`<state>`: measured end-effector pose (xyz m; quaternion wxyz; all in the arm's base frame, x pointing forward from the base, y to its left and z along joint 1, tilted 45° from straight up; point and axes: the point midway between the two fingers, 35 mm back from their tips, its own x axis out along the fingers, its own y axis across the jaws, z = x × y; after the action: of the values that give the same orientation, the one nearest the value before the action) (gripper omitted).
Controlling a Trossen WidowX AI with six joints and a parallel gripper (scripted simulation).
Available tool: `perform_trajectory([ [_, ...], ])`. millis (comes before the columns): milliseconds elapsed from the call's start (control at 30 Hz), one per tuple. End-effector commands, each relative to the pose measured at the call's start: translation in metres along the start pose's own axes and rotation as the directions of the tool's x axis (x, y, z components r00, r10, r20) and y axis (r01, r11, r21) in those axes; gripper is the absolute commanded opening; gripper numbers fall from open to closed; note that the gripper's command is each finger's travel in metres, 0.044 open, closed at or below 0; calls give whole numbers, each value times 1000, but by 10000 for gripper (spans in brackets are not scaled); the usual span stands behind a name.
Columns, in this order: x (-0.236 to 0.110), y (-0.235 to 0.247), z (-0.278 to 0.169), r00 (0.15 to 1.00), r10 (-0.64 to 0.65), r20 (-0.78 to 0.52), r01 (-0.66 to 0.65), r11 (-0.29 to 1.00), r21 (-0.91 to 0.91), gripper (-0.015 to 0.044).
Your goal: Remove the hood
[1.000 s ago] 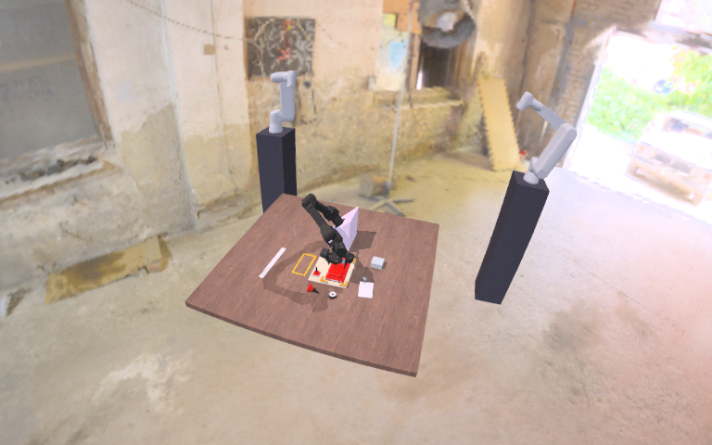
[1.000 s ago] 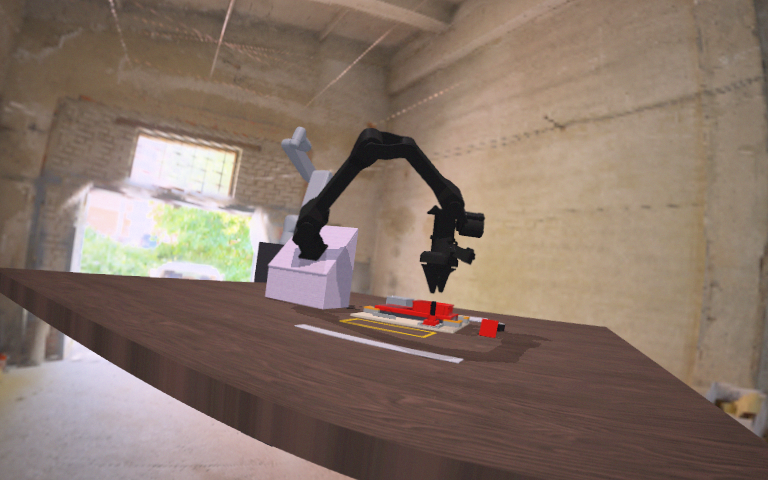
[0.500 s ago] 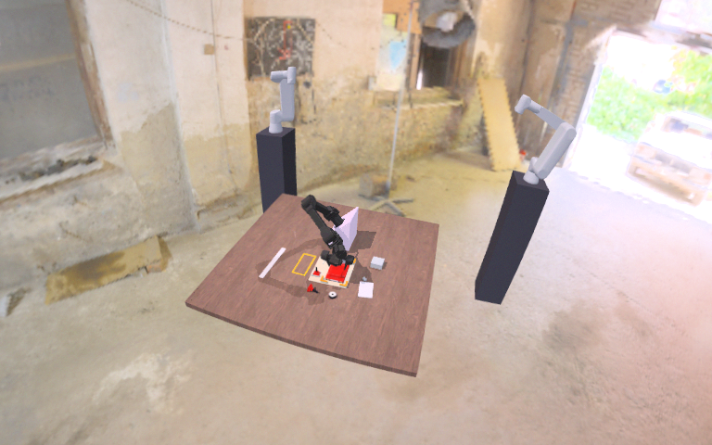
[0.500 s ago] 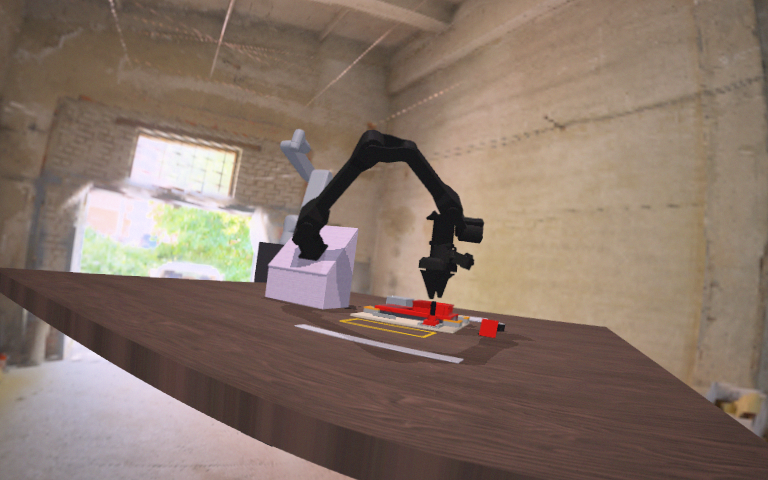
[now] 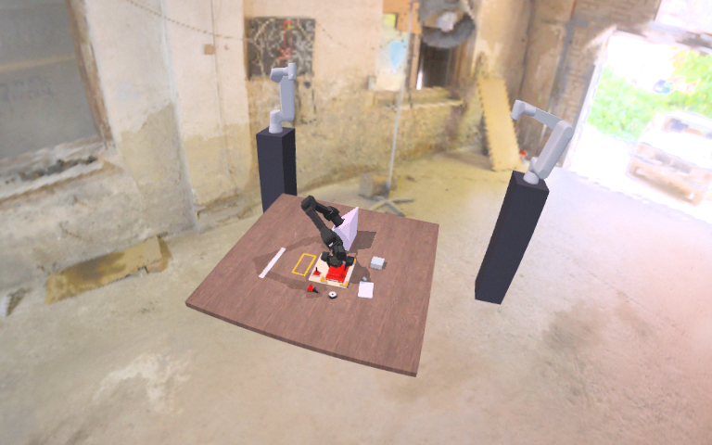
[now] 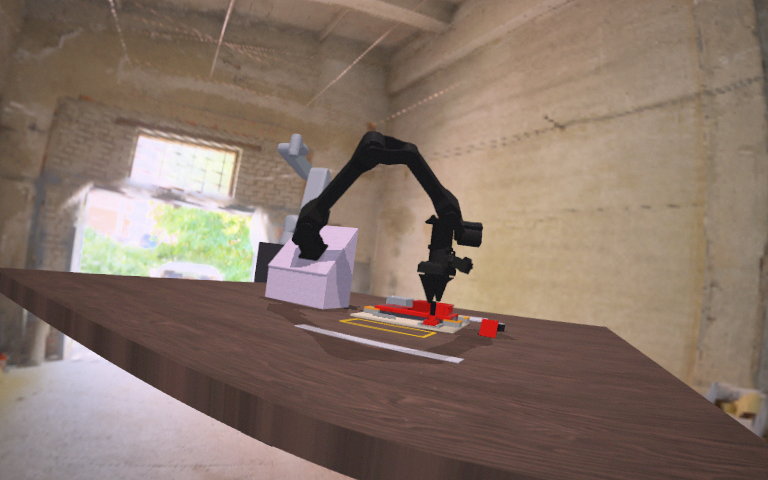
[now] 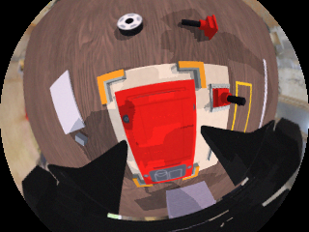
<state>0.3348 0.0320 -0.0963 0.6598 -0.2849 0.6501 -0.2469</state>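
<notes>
Item: gripper (image 7: 164, 149). In the wrist view your jaws stand wide apart, one dark finger (image 7: 97, 170) at lower left of the frame and the other at lower right, with the red hood between them. In the exterior view the tips hang at centre frame, right down at the toy car (image 6: 416, 311); whether they touch it cannot be told from that angle.

Item: hood (image 7: 161, 123). A red panel, seated on the car's cream base (image 7: 119, 128) with orange corner marks, centre of the wrist view. It straddles the gap between the fingers. Not lifted, not gripped.

Item: marked area (image 5: 303, 263). A yellow rectangular outline on the worktop (image 5: 367, 324), just left of the car in the top view; at right edge of the wrist view it shows as a thin yellow frame. Nothing lies inside it.

Item: loose parts. A red piece with a black peg (image 7: 205, 23) at upper right of the wrist view, a grey ring (image 7: 129, 23) at upper left, a white strip (image 5: 272, 262) left of the outline in the top view. None belongs to your task.

Status: approach looks about complete; you appear lined up for the grasp. Left to do, by my judgement: close on the hood, pull it free, carry it to the yellow outline, set it down, release and back off untouching.
</notes>
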Motion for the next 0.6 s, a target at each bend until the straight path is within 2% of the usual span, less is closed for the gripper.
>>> perform_trajectory([
  [0,3,0,-1,1000,-4,0,4,1000,-6,440],
  [567,11,-1,-1,1000,-4,0,4,1000,-6,440],
])
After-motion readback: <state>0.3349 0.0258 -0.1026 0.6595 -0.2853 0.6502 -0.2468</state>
